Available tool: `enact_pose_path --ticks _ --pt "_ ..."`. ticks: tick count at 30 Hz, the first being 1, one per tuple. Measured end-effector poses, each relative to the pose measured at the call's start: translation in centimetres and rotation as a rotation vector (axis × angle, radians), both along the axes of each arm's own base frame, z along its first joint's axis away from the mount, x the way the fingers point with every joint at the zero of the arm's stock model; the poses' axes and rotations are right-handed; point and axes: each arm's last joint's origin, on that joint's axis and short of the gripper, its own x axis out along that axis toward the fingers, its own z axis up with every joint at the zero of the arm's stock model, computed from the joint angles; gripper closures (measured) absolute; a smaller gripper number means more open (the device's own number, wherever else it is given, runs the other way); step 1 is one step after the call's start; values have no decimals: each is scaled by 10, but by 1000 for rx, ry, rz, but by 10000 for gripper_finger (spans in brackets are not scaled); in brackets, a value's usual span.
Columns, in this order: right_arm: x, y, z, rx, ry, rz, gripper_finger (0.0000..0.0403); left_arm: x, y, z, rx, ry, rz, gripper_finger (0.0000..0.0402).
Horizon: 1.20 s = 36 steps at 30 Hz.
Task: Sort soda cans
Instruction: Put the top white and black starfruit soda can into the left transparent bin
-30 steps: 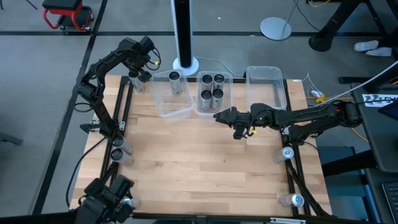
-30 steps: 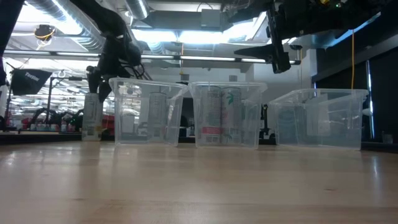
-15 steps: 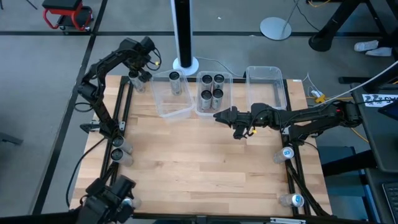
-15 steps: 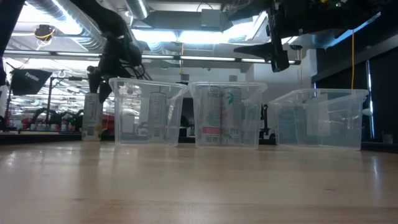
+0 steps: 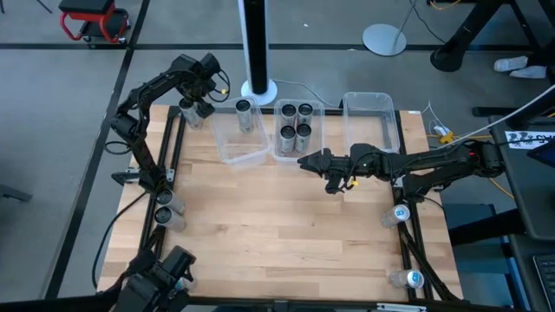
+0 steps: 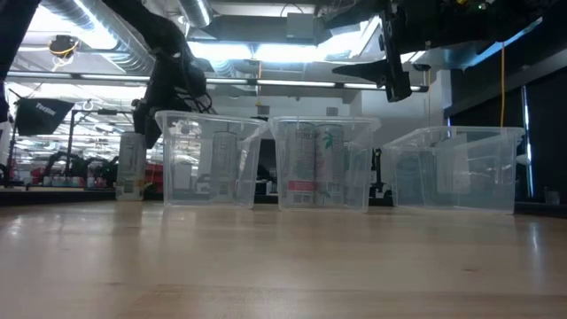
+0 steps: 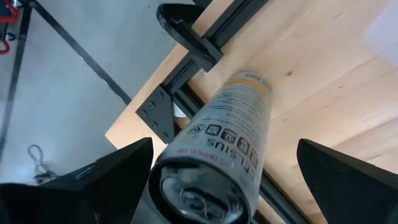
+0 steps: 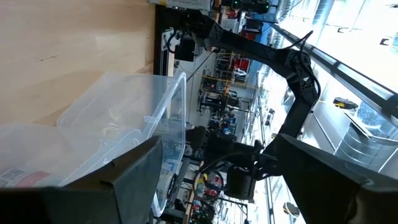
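Bins: three are sitting in a row along the table's (image 5: 286,225) far edge, the left bin (image 5: 240,134), middle bin (image 5: 298,130) and right bin (image 5: 371,121).
Left bin: one can (image 5: 244,115) is standing in it.
Middle bin: four cans (image 5: 296,126) are standing in it.
Far-left corner: a can (image 5: 189,113) is standing outside the left bin, with the left gripper (image 5: 201,97) hanging over it.
Right gripper (image 5: 305,161): is hovering just in front of the middle bin.
Left edge: two cans (image 5: 165,208) are standing there.
Right edge: two cans (image 5: 401,213) are standing there.
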Motion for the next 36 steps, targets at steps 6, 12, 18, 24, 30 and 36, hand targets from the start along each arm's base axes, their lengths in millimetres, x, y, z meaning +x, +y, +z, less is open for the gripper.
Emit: enact_pose_path --ticks 6,12,18,24,30,36 --pt "0 0 0 0 1 0 91 5 4 -16 -55 104 -28 25" --pt "0 0 0 0 -1 0 91 6 1 -19 -95 176 -67 67" --pt "0 0 0 0 -4 0 91 5 0 -19 -109 196 -89 96" --pt "0 0 0 1 -1 0 91 5 -1 -19 -114 209 -102 121" --pt "0 0 0 1 -2 0 91 5 -1 -18 -115 219 -102 137" --pt "0 0 0 1 -2 0 91 5 -6 -14 -115 220 -98 138"
